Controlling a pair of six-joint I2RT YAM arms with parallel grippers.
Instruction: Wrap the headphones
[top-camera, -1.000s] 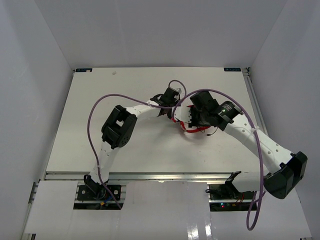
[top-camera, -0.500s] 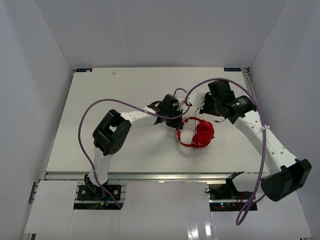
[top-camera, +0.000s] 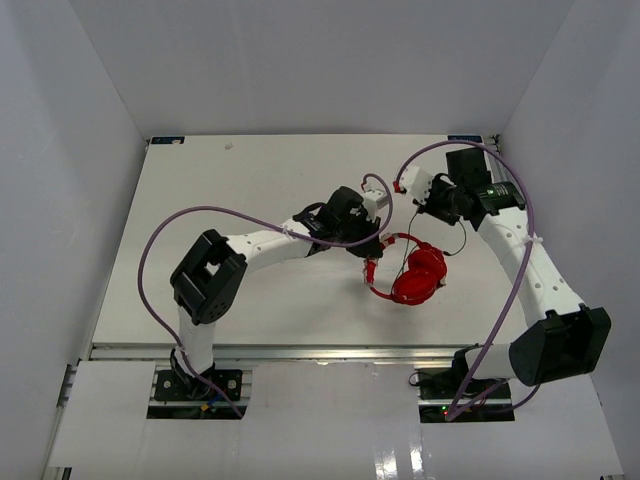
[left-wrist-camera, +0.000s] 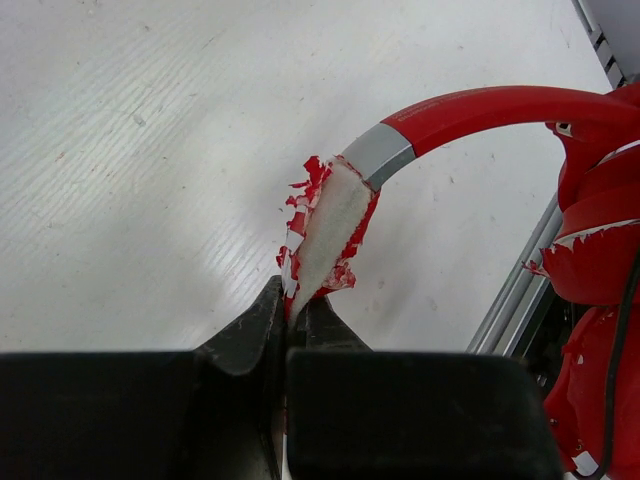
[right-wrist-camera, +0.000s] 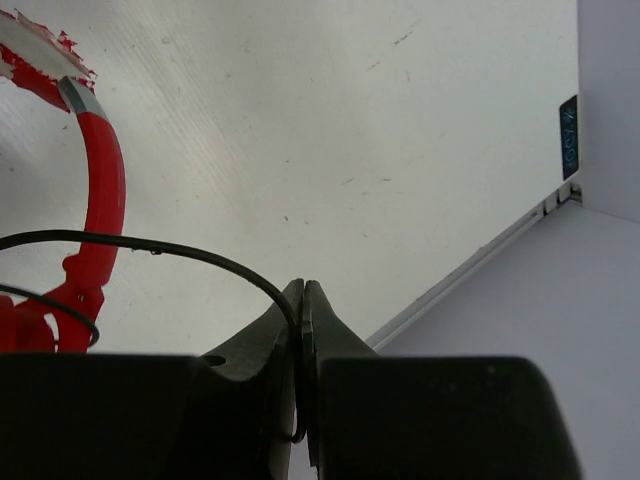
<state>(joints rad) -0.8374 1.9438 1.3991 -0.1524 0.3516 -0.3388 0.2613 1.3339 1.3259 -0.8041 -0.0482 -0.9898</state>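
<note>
The red headphones lie right of the table's middle, cups stacked, headband arching left. My left gripper is shut on the torn red-and-white padding of the headband; the red band curves right to the cups. My right gripper is up and right of the cups, shut on the thin black cable, which loops from the jaws back toward the headband. The cable hangs between gripper and cups. The plug is just right of the cups.
The table's right edge rail runs close behind my right gripper, also in the right wrist view. Purple robot cables arc over both arms. White walls enclose the table on three sides.
My right gripper has pulled up and right, away from the cups, drawing the black cable out. My left gripper moved right with the headband, and the headphones shifted right and down.
</note>
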